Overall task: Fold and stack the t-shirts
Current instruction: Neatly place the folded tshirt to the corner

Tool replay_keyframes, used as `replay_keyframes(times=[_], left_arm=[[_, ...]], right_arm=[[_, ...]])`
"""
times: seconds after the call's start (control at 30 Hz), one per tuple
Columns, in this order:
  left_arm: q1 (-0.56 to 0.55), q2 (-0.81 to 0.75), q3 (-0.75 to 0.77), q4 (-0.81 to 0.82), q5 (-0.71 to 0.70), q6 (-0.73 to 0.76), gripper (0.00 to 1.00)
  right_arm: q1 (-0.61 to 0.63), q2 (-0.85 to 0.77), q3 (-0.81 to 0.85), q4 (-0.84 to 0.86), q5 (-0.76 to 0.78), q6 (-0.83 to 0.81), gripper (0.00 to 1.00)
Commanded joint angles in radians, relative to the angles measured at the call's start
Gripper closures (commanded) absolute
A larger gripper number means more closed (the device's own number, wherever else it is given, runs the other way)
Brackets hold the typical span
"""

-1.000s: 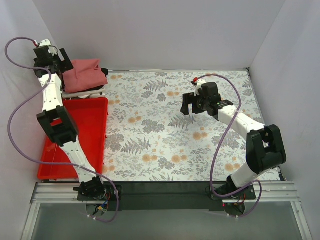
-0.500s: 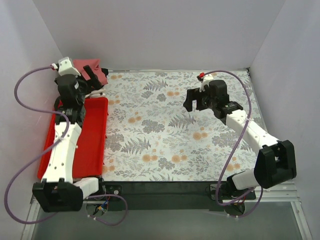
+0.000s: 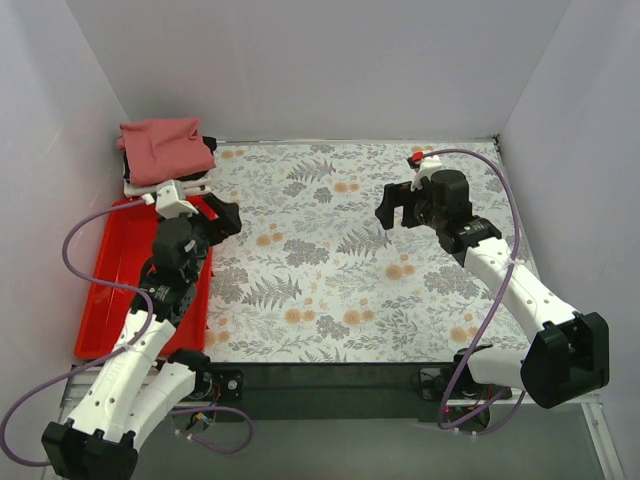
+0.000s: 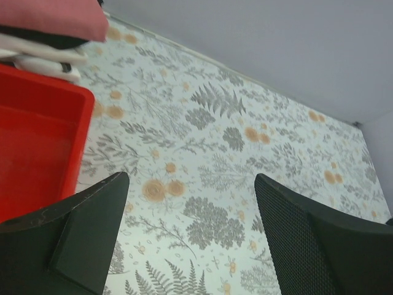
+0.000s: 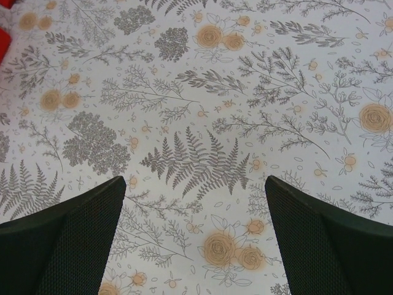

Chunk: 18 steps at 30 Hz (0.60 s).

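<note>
STEP: stacking judged complete | salmon-red t-shirt (image 3: pixel 165 150) is laid folded over black t-shirt (image 4: pixel 37 38) and white t-shirt (image 4: pixel 46 59), just beyond red tray (image 3: pixel 120 265) | left gripper (image 4: pixel 190 181): spread wide, empty, above tray's far-right corner | right gripper (image 5: pixel 195 181): spread wide, empty, well right of tray | NEXT: arm retraction judged sufficient

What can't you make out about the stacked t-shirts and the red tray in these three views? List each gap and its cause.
- Top view: the salmon-red shirt covers the shirts below; only thin white and black edges show.
- Left wrist view: the stack is cut off by the top-left corner.
- Top view: the left arm hides part of the red tray.
- Right wrist view: only a sliver of the white shirt in frame.
</note>
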Motion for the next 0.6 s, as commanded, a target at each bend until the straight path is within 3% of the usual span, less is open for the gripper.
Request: replay_keyframes(times=[0.0, 0.57], left_arm=[[-0.053, 0.015, -0.047, 0.015, 0.02, -0.045, 0.24], [-0.102, 0.102, -0.072, 0.108, 0.106, 0.004, 0.24]], right_arm=[[-0.003, -0.032, -0.028, 0.009, 0.035, 0.016, 0.13], [-0.004, -0.075, -0.073, 0.003, 0.089, 0.025, 0.13]])
